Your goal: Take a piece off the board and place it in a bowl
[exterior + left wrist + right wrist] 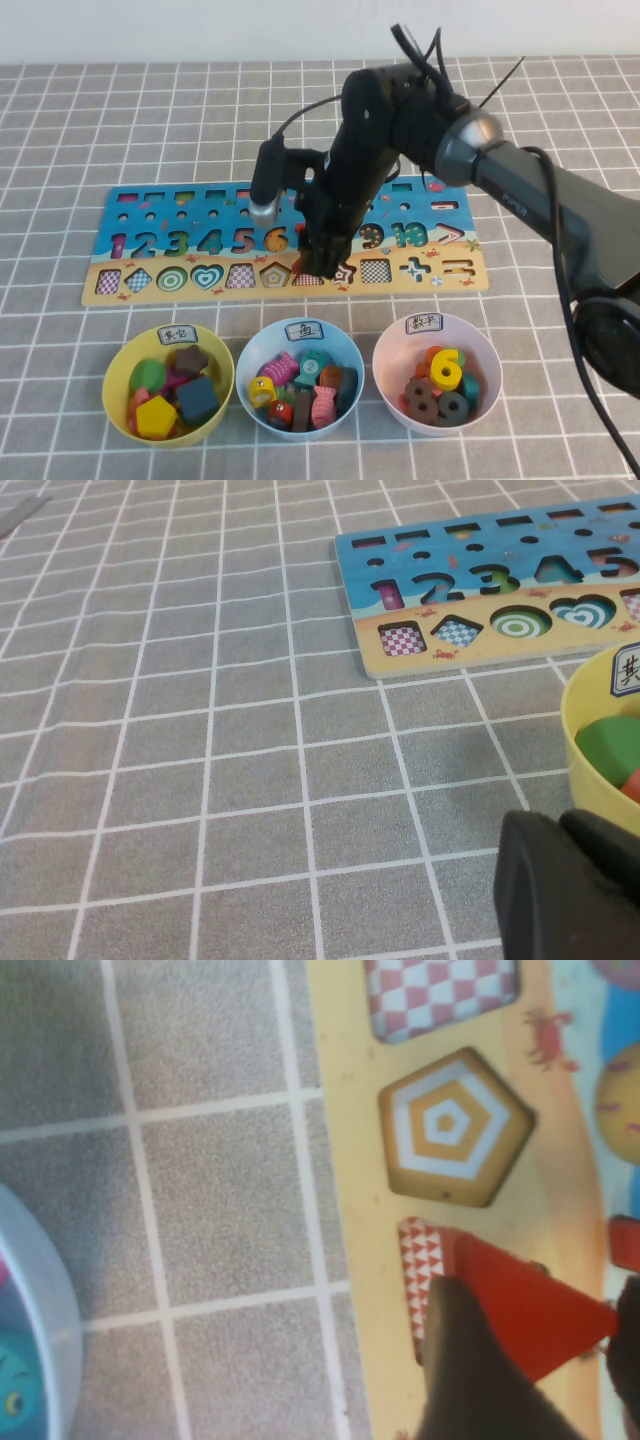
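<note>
The board [150, 288] lies across the middle of the table. My right gripper [318, 262] reaches down onto its lower row and is shut on the red triangle piece [530, 1305]. The piece is raised and shifted off its red-and-white patterned cutout [418, 1270], one finger [470, 1370] on each side. The yellow bowl [112, 375] with a white label stands at the front left, holding several shape blocks. It also shows in the left wrist view [590, 770]. My left gripper [565, 880] is shut and empty, well above the cloth beside that bowl, and out of the high view.
A light blue bowl [245, 360] and a pale pink bowl [382, 350] stand in front of the board, each with several pieces. The empty pentagon cutout [455, 1125] is next to the triangle cutout. The red 7 [625, 1245] sits just beyond. Grey checked cloth covers the table.
</note>
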You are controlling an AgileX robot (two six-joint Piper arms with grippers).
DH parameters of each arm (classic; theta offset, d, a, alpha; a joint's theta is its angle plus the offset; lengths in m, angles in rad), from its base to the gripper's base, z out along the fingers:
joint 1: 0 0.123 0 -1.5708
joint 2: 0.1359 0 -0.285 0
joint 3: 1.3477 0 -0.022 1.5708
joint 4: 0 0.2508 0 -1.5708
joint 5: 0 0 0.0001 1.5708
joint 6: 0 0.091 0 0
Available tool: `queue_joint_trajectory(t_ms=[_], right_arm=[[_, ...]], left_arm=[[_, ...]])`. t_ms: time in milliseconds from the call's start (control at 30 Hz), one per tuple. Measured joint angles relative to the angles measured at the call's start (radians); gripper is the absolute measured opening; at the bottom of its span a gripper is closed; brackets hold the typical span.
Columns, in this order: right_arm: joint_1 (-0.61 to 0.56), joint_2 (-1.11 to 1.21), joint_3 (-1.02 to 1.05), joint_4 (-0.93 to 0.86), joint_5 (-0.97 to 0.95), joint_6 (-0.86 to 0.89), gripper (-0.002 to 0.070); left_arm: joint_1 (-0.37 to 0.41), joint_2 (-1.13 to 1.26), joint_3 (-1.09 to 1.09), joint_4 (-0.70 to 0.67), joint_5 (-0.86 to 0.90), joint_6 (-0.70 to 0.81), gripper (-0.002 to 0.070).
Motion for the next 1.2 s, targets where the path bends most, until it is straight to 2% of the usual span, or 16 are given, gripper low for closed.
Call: queue_joint_trajectory(t_ms=[267,467,667,767,1200], right_arm=[[0.000,-0.053,0.000,-0.014,0.024,0.151,0.0261],[0.009,-0.103,0.000,-0.032,0.027,0.452,0.0261],[0.062,-0.143,0.000,-0.055,0.030,0.800,0.0260],[0.098,-0.159,0.000,-0.060,0.030,0.910,0.0260],[0.304,-0.172,0.002,-0.062,0.034,1.101,0.0260]], left_arm=[[0.000,0.000,0.000,0.000,0.000,0.000,0.0000],[0.000,0.000,0.000,0.000,0.000,0.000,0.0000],[0.000,0.000,0.000,0.000,0.000,0.000,-0.0001],[0.000,0.000,0.000,0.000,0.000,0.000,0.0000],[0.000,0.000,0.000,0.000,0.000,0.000,0.0000]])
